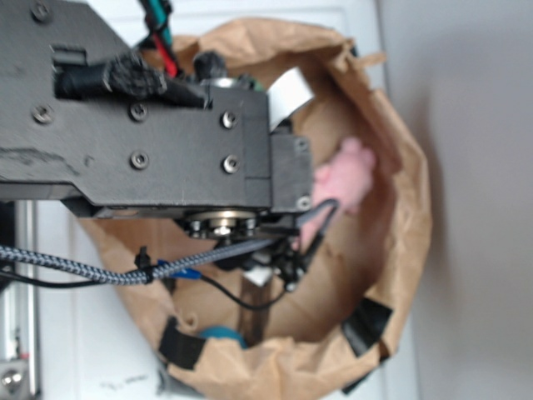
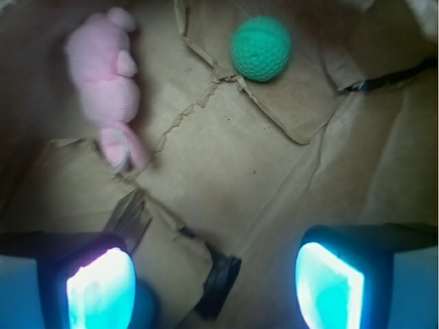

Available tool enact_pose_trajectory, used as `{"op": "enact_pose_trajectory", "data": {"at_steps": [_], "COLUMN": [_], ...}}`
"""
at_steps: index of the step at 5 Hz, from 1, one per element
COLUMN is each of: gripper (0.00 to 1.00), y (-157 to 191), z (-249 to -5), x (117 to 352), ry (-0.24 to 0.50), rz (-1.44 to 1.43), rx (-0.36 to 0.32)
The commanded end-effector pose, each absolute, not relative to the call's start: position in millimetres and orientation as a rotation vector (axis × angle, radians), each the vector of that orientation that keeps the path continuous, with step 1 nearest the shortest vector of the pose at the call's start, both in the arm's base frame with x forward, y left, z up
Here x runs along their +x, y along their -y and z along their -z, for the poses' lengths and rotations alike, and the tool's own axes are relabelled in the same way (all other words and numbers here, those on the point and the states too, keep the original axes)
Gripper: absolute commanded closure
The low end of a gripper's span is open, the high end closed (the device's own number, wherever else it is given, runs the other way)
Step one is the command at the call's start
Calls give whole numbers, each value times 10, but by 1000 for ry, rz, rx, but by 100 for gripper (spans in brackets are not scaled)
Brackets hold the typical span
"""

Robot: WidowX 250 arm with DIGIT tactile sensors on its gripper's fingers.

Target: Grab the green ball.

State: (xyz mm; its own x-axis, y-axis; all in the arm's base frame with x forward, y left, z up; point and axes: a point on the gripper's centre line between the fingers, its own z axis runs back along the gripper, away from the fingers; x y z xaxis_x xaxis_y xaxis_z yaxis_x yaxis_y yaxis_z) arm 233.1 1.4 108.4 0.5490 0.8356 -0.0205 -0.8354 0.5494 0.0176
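Fingers (image 2: 103,291) at the wrist view's bottom edge stand wide, holding nothing; the green ball (image 2: 260,48) sits at 12–1 o'clock on the paper bag (image 2: 226,171) floor, apart from the pink plush toy (image 2: 106,86); probably light, slightly soft, grippy knit — pinch across its middle.

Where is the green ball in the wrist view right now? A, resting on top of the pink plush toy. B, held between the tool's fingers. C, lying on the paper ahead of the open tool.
C: the green ball lies alone on the brown paper, clear of the open tool.
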Motion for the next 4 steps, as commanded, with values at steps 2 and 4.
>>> {"op": "enact_pose_trajectory", "data": {"at_steps": [2, 4], "gripper": [0, 0], "y": [-409, -747], "z": [-808, -808], "x": [2674, 2699], "ry": [73, 90], "rz": [-1105, -1121], "rx": [-34, -6]}}
